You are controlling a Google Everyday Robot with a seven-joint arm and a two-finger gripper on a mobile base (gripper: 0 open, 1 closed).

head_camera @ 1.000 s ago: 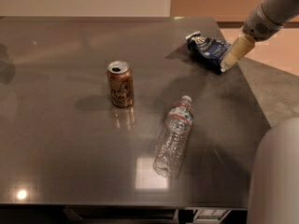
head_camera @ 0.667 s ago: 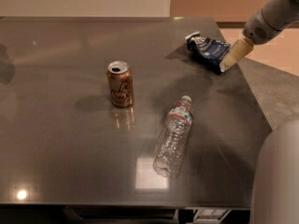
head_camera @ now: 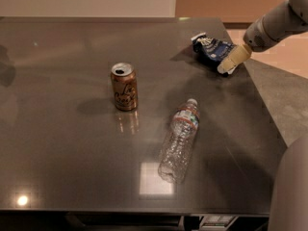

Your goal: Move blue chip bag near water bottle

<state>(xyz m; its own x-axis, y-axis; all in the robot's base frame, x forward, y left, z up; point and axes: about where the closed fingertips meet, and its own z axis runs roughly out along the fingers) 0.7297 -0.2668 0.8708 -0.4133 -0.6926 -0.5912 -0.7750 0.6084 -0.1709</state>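
The blue chip bag (head_camera: pixel 211 48) lies crumpled near the table's far right edge. The water bottle (head_camera: pixel 180 139) lies on its side in the middle right of the table, cap pointing away from me. My gripper (head_camera: pixel 231 60) reaches in from the upper right, and its cream-coloured fingers rest at the bag's right end, touching or just over it. The arm's grey forearm (head_camera: pixel 276 25) runs up to the right corner.
A copper-orange soda can (head_camera: pixel 124 86) stands upright left of the bottle. The dark grey table (head_camera: pixel 57 129) has its right edge close to the bag. A grey rounded part of the robot (head_camera: pixel 291 191) fills the lower right corner.
The gripper has shifted slightly at the bag's right end. The bag, bottle and can have not moved.
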